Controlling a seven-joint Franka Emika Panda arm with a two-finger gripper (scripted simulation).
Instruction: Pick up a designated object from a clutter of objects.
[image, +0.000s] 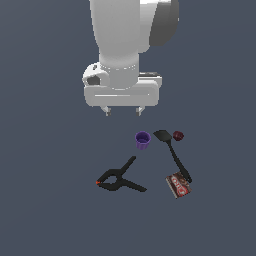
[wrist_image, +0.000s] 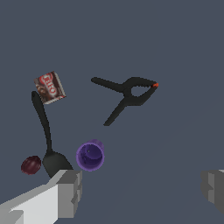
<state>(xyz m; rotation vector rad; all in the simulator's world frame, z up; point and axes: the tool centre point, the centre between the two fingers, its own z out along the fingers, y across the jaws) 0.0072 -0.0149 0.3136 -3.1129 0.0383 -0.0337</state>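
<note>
Gripper (image: 122, 111) is seen wide open, empty, raised above the clutter. Red-brown box (image: 179, 185) lies flat at the clutter's edge, touching the black spatula (image: 172, 152) handle tip; open floor beyond it. Purple cup (image: 142, 140), dark red round object (image: 178, 135) and black clamp (image: 120, 178) lie apart. Box lettering is unreadable; wrist-view fingertips (wrist_image: 70, 192) are cut off.

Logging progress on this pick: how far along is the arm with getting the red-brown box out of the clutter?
Nothing looks done yet. The red-brown box lies flat on the surface, touching the black spatula's handle end. In hand: nothing; the gripper hangs open and empty, above the items and nearest the purple cup. Left: move over the box, descend, close on it and lift it away from the spatula.
</note>
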